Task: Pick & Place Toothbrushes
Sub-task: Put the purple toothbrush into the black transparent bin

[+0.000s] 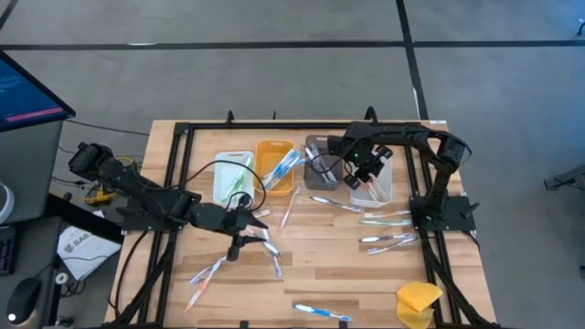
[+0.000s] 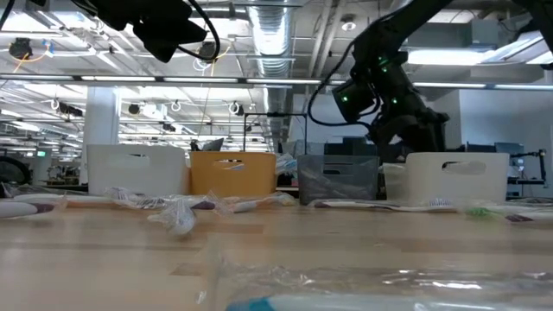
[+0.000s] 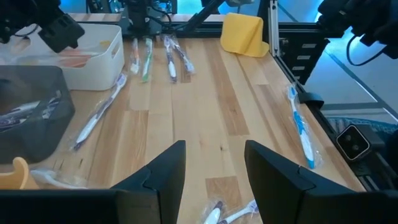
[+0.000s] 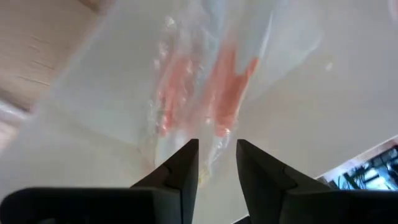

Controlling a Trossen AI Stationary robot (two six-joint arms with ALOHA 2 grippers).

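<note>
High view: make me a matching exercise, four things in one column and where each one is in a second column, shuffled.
Things:
1. yellow sponge
2. orange bin
3. left tool
4. right tool

Places:
A. over the white bin
B. between the pale green bin and the grey bin
C. at a corner of the table, on the right arm's side
D. over bare wood, near loose toothbrushes

Pairs: 1-C, 2-B, 3-D, 4-A

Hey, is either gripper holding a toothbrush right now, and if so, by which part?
Neither. The left gripper hangs open over the bare table. The right gripper is over the white bin, fingers parted just above orange-handled toothbrushes lying inside.
</note>
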